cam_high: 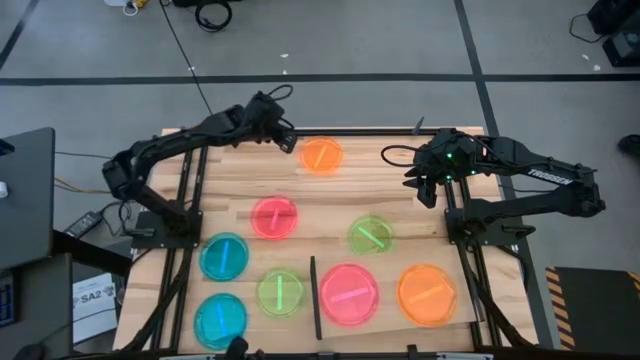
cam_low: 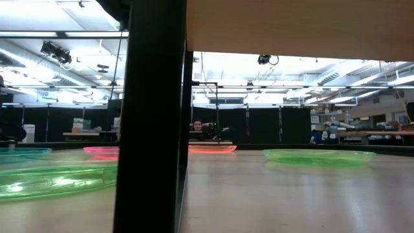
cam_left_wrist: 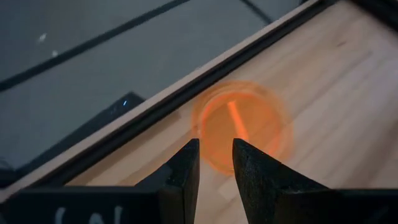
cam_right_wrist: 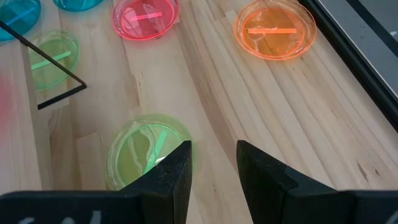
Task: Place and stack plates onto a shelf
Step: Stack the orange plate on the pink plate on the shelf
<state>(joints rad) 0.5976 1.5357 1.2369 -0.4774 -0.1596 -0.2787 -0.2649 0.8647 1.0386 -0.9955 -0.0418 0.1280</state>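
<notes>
Grey lab floor surrounds the planked wooden table [cam_high: 400, 215] where eight translucent plates lie in a single layer, none stacked. Two of them, a large pink plate [cam_high: 348, 294] and a large orange plate [cam_high: 427, 294], already sit side by side on the shelf [cam_high: 385, 328], the pale board with a black strip along one edge at the table's near side. Six remain on the table: a small orange plate [cam_high: 321, 155], a small pink plate [cam_high: 273, 217], two green and two blue. The left gripper [cam_high: 287, 140], fingers narrowly parted and empty, hangs just beside the small orange plate. The right gripper [cam_high: 424, 187], likewise slightly open and empty, hovers near a green plate [cam_high: 371, 234]. Most of the job appears left.
</notes>
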